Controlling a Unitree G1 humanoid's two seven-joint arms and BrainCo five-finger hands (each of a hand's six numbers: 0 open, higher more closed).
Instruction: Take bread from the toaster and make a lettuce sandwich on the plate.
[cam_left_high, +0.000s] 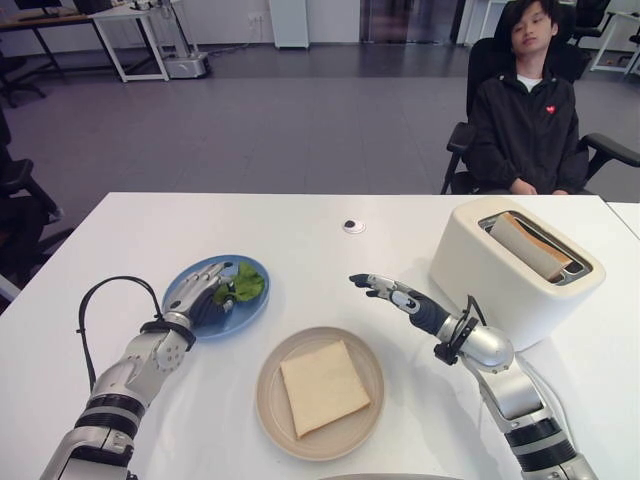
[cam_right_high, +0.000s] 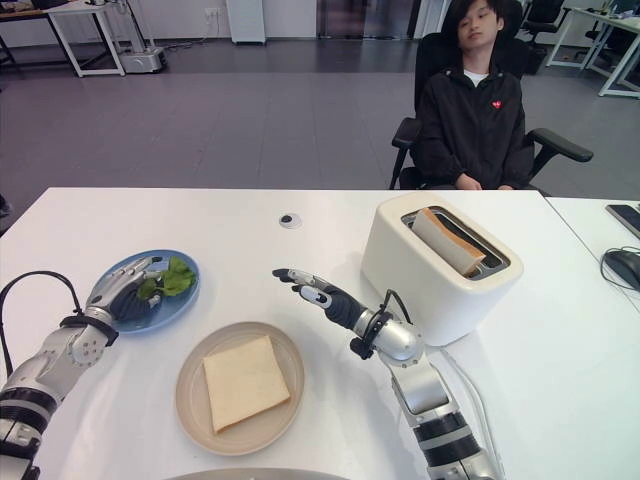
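Left eye view: I count two, one slice (cam_left_high: 323, 385) flat on the plate (cam_left_high: 272, 408) by the surface's front edge, a second slice (cam_left_high: 530, 248) edgewise along the toaster (cam_left_high: 480, 278) slot. Left hand (cam_left_high: 200, 290) open beside lettuce (cam_left_high: 247, 283); right hand (cam_left_high: 395, 293) open.

On the white table (cam_right_high: 560, 330), a toaster (cam_right_high: 425, 290) stands on the right with a slice of bread (cam_right_high: 447, 240) tilted in its slot. A second slice (cam_right_high: 245, 382) lies flat on the tan plate (cam_right_high: 190, 402), near the middle. The right hand (cam_right_high: 318, 291) hovers between them, fingers stretched out. On the left, the left hand (cam_right_high: 122, 290) rests uncurled over the blue plate (cam_right_high: 165, 318), beside the lettuce (cam_right_high: 177, 279).
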